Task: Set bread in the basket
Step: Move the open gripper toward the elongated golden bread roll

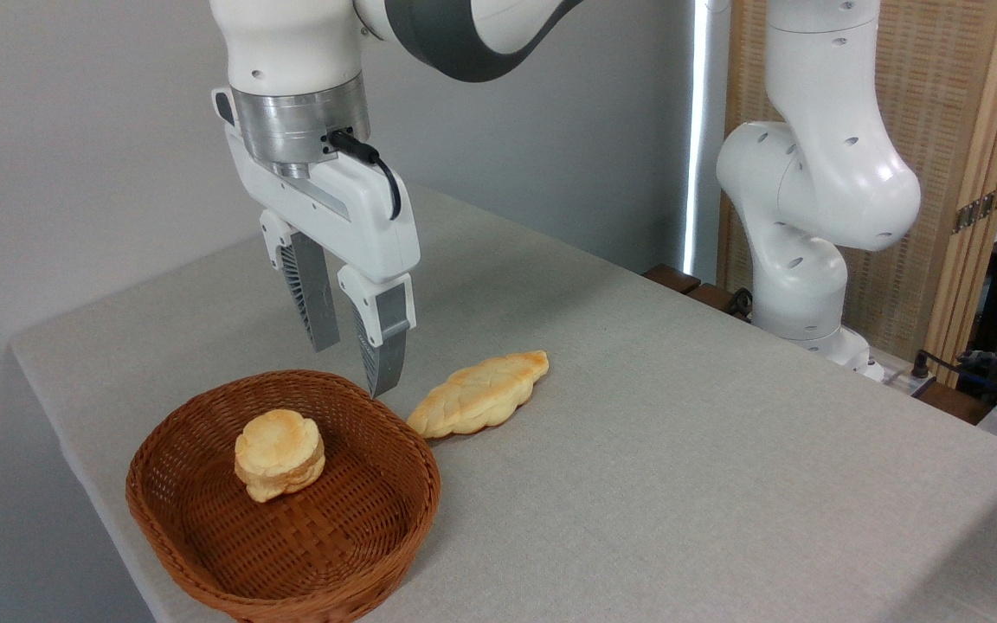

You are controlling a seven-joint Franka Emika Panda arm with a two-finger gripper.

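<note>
The bread (pixel 479 394) is a long, leaf-shaped braided loaf, golden-tan with paler grooves and tapered ends, browner at its far tip. It lies flat on the grey table (pixel 680 450), just beside the right rim of the basket (pixel 204 519), its near end close to the wicker; whether they touch is hard to tell. The basket is oval, brown and woven, and holds a small round bun (pixel 279 454). The gripper (pixel 350 370) hangs above the basket's far rim, empty, its jaws spread fully apart. The basket's lower edge is cut off by the frame, and the arm's upper part runs out of view.
</note>
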